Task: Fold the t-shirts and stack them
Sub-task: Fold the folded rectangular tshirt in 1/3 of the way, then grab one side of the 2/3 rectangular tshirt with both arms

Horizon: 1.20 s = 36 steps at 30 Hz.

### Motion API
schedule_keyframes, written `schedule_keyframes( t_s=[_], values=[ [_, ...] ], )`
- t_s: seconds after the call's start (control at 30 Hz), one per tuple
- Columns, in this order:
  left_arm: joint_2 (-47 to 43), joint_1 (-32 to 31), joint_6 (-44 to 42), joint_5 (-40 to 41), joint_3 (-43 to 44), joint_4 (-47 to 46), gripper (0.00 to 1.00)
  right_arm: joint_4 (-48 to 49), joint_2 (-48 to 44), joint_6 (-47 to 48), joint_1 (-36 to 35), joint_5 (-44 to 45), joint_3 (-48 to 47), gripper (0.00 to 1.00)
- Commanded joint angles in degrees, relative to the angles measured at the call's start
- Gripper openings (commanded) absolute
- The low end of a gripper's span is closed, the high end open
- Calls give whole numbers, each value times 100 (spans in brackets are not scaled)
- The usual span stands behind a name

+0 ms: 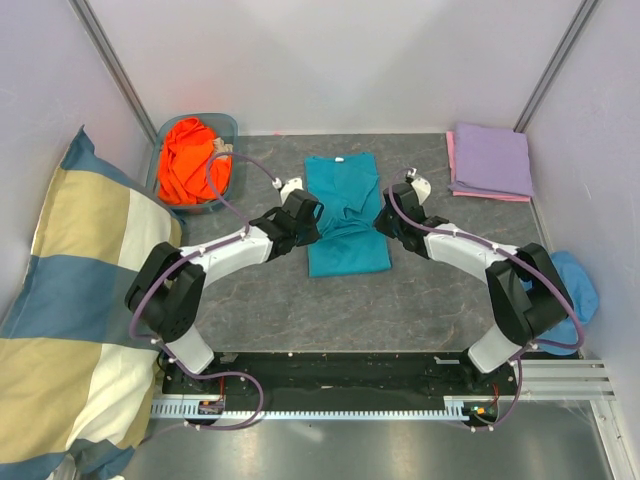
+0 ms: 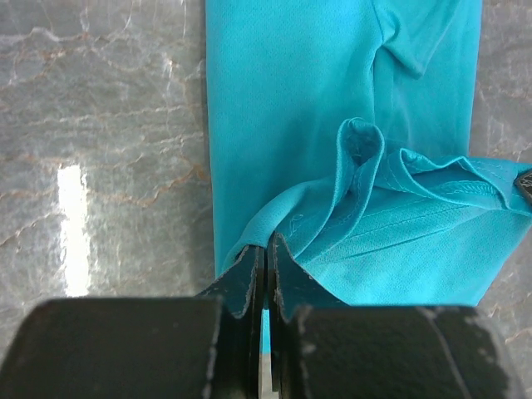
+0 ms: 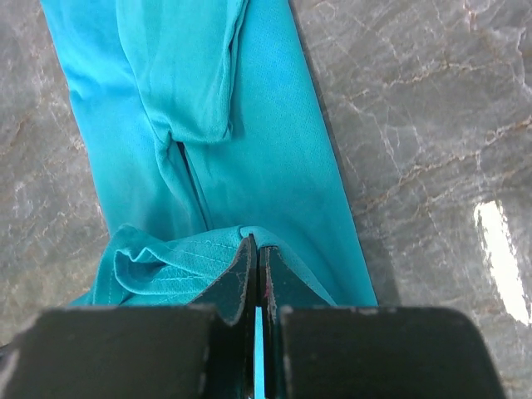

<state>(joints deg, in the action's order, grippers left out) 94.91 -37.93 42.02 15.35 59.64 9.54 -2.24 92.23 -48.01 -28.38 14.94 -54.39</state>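
The left arm's black fingers [image 2: 261, 258] fill the bottom of the left wrist view, pressed shut on a bunched edge of the teal cloth t-shirt [image 2: 283, 100]. The right arm's black fingers [image 3: 248, 262] are closed in the same way on its opposite edge. In the top view, the big yellow, blue and white checked pillow [image 1: 70, 290] takes up the lower left. The grey marbled worktop [image 1: 400, 310] spreads across the middle. The teal cloth t-shirt lies at its centre as a narrow lengthwise strip, collar towards the top of the frame, with puckered cloth between the two grips at about mid-length. A folded lavender cloth t-shirt [image 1: 492, 158] sits at upper right on a folded pink cloth t-shirt [image 1: 451, 160], which shows only as a thin border. At upper left, a crumpled bright orange cloth t-shirt [image 1: 190, 160] fills a blue-green basket [image 1: 225, 125], and a blue bucket hat [image 1: 580, 285] lies at the right edge. The step in hand looks like the crosswise fold of the teal shirt. Which way the pinched cloth is meant to go cannot be told. The next move probably calls for both arms to open their fingers and let go of the cloth.
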Motion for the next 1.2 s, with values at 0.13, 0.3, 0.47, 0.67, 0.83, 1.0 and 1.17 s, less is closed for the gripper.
schedule_keyframes(
  t_s=[0.13,0.3,0.47,0.67,0.83,1.0,1.17],
  values=[
    [361,128,-300,178,540,-190,63,330,340,327,219,-421,-423,63],
    [-181,409,-326,634,523,74,100,14,-160,634,631,-325,-248,80],
    [-1070,436,-256,550,-370,22,100,-189,-994,732,711,-509,498,82],
    [-1722,-73,340,170,-1891,-347,100,180,-1987,284,597,-1116,2089,84],
    [-1538,-759,728,222,-2342,-698,100,373,-2297,187,386,-1142,2679,84],
    [-1037,-926,825,372,-2352,-910,100,602,-2218,195,368,-1151,2855,84],
    [-852,-918,711,451,-2273,-1129,100,865,-1867,178,368,-1256,2864,84]
  ],
)
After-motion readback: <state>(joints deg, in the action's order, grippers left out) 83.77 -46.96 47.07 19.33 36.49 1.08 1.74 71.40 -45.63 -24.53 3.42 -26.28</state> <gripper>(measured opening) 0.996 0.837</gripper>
